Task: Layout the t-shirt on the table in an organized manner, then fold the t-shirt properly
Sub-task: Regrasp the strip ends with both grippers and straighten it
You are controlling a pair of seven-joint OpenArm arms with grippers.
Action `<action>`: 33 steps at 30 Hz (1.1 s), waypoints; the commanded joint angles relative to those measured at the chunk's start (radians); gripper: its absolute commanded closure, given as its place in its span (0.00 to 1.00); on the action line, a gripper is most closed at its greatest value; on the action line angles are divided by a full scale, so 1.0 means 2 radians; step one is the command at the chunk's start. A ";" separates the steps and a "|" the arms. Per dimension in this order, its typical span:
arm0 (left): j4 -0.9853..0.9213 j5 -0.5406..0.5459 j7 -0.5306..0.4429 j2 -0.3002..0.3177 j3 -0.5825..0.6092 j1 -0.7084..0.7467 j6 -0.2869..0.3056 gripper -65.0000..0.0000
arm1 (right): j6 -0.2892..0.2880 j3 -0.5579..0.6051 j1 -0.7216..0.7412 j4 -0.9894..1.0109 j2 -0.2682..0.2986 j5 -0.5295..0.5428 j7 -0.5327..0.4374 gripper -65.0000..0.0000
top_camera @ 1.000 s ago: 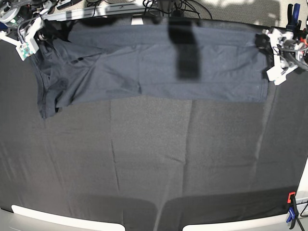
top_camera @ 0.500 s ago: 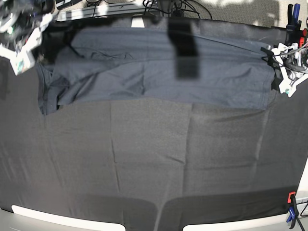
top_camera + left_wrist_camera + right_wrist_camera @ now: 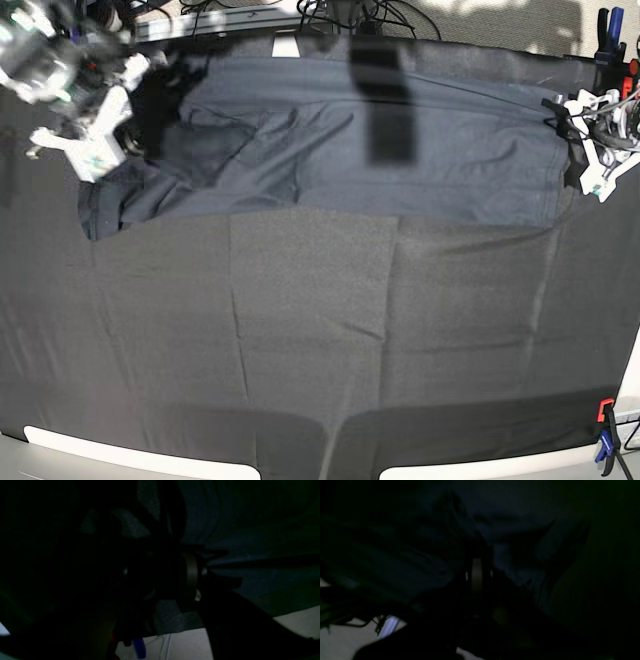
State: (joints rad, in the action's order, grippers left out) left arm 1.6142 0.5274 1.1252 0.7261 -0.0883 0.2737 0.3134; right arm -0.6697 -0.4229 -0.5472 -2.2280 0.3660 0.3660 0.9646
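The dark navy-grey t-shirt [image 3: 420,150] lies stretched sideways along the far side of the table [image 3: 320,330]. My right gripper [image 3: 125,130], at the view's left, is shut on the t-shirt's left end and holds a dark fold raised above the cloth. The right wrist view is very dark: the right gripper [image 3: 477,575] has t-shirt [image 3: 515,535] bunched around its pads. My left gripper [image 3: 580,150] sits at the t-shirt's right edge. In the dim left wrist view one pad [image 3: 189,577] touches t-shirt [image 3: 250,530] fabric; the jaws are part open.
A dark band [image 3: 388,100] crosses the shirt's middle. Cables [image 3: 350,15] and a pale bar lie beyond the far edge. Clamps stand at the far right corner [image 3: 605,30] and near right corner [image 3: 605,440]. A pale rim [image 3: 100,445] runs along the near edge.
My right gripper swung from the far left corner inward and toward the near side, keeping the shirt's left end raised in a fold. The left gripper shifted slightly right, then held still.
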 commanded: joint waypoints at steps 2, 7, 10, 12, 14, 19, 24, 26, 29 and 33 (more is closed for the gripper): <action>0.004 -0.011 0.002 0.011 -0.005 -0.004 -0.007 0.66 | 0.007 0.003 0.024 0.009 0.007 -0.011 -0.016 1.00; 0.004 -0.011 0.001 0.011 -0.005 -0.004 -0.007 0.66 | 0.008 0.002 0.045 0.035 0.014 -0.012 -0.009 1.00; 0.004 -0.011 0.001 0.011 -0.005 -0.004 -0.007 0.66 | 0.007 0.002 0.045 0.064 0.030 -0.026 -0.017 1.00; 0.004 -0.011 0.001 0.011 -0.005 -0.004 -0.008 0.66 | 0.008 0.002 0.048 0.090 0.041 -0.038 -0.030 1.00; 0.004 -0.011 0.001 0.011 -0.005 -0.004 -0.007 0.66 | 0.008 0.002 0.055 0.114 0.046 -0.037 -0.036 1.00; 0.004 -0.011 0.001 0.011 -0.005 -0.004 -0.007 0.66 | 0.008 0.003 0.084 0.147 0.045 -0.037 -0.056 1.00; 0.004 -0.011 0.002 0.011 -0.005 -0.004 -0.008 0.66 | 0.008 0.003 0.097 0.149 0.045 -0.022 -0.041 1.00; 0.004 -0.011 0.002 0.011 -0.005 -0.004 -0.008 0.66 | 0.006 0.003 0.097 0.149 0.045 0.000 -0.012 1.00; 0.004 -0.011 0.001 0.011 -0.005 -0.004 -0.010 0.66 | -0.005 0.003 0.097 0.149 0.046 0.015 0.023 0.78; 0.004 -0.042 -0.006 0.011 -0.005 -0.005 -0.048 0.58 | -0.003 0.003 0.097 0.149 0.046 0.014 0.030 0.58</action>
State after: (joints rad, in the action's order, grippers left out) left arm 1.6146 0.4938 1.1206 0.7258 -0.0879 0.2737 0.2378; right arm -0.6628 -0.4084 -0.3599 -1.9167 0.4408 0.3901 1.0340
